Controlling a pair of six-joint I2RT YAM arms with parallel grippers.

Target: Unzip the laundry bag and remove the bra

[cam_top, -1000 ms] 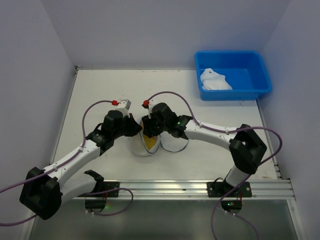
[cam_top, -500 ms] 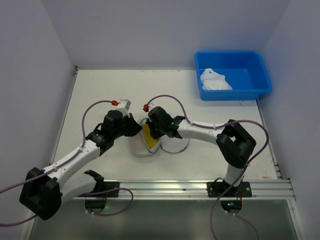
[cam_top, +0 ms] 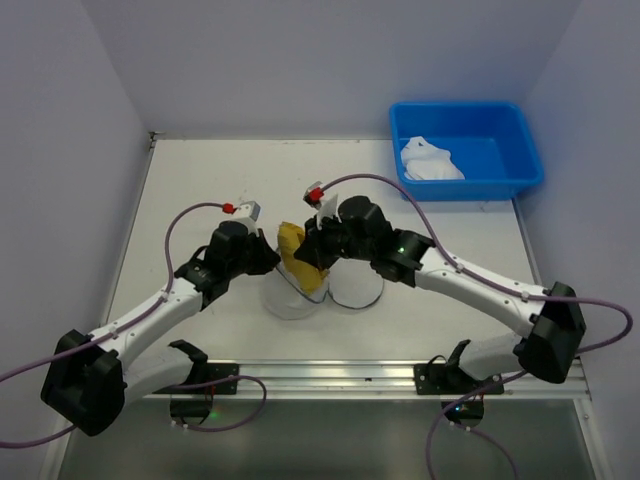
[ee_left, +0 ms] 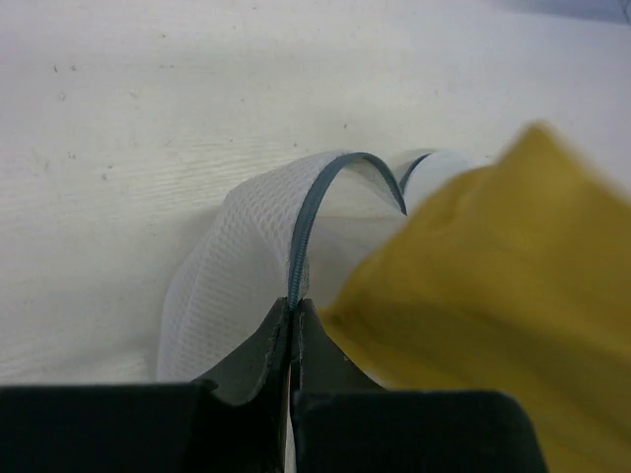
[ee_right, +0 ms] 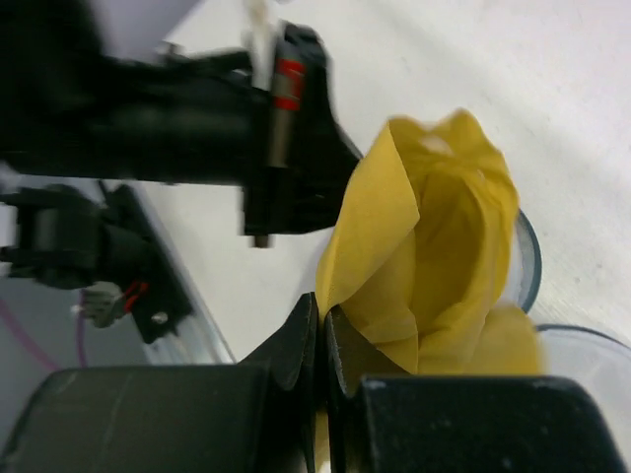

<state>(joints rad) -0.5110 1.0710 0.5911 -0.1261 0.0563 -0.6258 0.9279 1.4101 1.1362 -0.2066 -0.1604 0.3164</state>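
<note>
The white mesh laundry bag [cam_top: 290, 298] lies open at the table's middle, its lid [cam_top: 355, 290] folded to the right. My left gripper [cam_top: 268, 258] is shut on the bag's rim, pinching the dark zipper line [ee_left: 301, 251] beside the mesh [ee_left: 232, 286]. My right gripper [cam_top: 308, 252] is shut on an edge of the mustard-yellow bra [cam_top: 298, 252] and holds it partly lifted above the bag. In the right wrist view the bra [ee_right: 434, 256] rises from my right gripper [ee_right: 321, 313], over the bag's rim [ee_right: 530, 261]. The bra [ee_left: 493, 296] fills the right of the left wrist view.
A blue plastic bin [cam_top: 520, 170] with a crumpled white cloth [cam_top: 430, 160] stands at the back right. Walls close in the left, back and right. A metal rail [cam_top: 400, 375] runs along the near edge. The left arm [ee_right: 148, 138] crosses the right wrist view.
My right gripper has risen, pulling the yellow bra up out of the bag. The left gripper has kept its hold on the bag's rim.
</note>
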